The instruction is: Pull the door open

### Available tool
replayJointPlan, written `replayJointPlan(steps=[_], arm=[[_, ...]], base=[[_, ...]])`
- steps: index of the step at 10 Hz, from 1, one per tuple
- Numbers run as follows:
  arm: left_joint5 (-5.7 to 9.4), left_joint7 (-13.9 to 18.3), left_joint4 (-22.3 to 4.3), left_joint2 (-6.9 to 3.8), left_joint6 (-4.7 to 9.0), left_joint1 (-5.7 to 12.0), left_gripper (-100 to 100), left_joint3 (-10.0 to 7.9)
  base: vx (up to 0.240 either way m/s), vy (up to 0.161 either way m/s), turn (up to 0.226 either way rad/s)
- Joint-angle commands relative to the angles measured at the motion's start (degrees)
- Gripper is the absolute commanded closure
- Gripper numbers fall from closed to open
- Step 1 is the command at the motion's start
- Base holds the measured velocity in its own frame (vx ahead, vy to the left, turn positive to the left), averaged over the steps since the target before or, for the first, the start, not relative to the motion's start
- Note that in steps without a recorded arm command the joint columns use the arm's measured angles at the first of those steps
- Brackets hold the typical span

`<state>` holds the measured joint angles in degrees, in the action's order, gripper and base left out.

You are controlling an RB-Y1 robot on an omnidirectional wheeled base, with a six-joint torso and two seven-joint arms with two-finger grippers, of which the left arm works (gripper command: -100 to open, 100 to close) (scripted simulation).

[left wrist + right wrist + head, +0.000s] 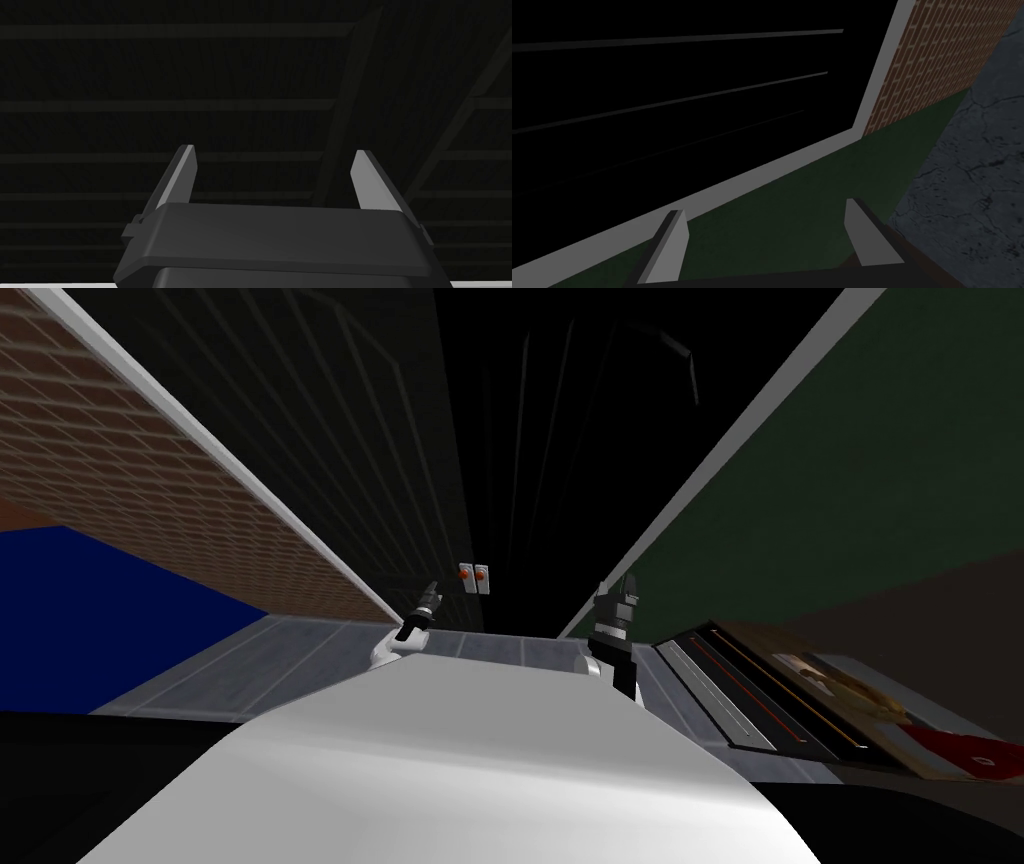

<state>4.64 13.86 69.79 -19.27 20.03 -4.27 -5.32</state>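
Observation:
A dark, ribbed door (330,438) runs up the middle of the head view between grey frame strips (700,478). A faint raised door rib (690,368) shows far up, well away from both hands. Two small plates with orange dots (473,577) sit low on the door's edge. My left gripper (432,591) is just left of those plates; in its wrist view the left gripper (272,175) stands open, facing the door's ribbed face (250,90) without touching it. My right gripper (618,586) is by the right frame strip; in its wrist view the right gripper (767,235) is open and empty before the grey frame (792,155).
A brick wall (120,458) and a blue surface (90,608) lie to the left. A dark green wall (880,468) is on the right, with flat framed things (800,688) low beside it. Grey tiled floor (250,658) lies underfoot. A black area (662,100) shows inside the frame: the door's right leaf.

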Motion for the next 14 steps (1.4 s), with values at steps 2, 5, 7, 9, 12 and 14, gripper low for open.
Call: replayJointPlan(steps=[2,5,7,9,12,14], arm=[[-0.25,0.6,1.7,0.56,0.22,0.25,-100,2.16],[-0.34,0.7,2.2,0.82,0.28,0.59,-100,2.71],[-0.07,0.4,1.0,-0.12,0.01,-0.45,-100,0.8],[0.12,0.2,0.1,-0.83,-0.11,-1.05,-100,-0.62],[0.38,-0.3,-1.8,-1.64,-0.19,-1.28,-100,-2.96],[0.26,-0.5,-1.9,-1.05,-0.05,-0.39,-100,-2.57]], base=[[-0.202,-0.1,-0.084],[-0.018,-0.068,-0.033],[-0.008,0.009,0.095],[-0.039,0.096,0.124],[0.099,0.083,0.085],[0.192,0.05,-0.063]])
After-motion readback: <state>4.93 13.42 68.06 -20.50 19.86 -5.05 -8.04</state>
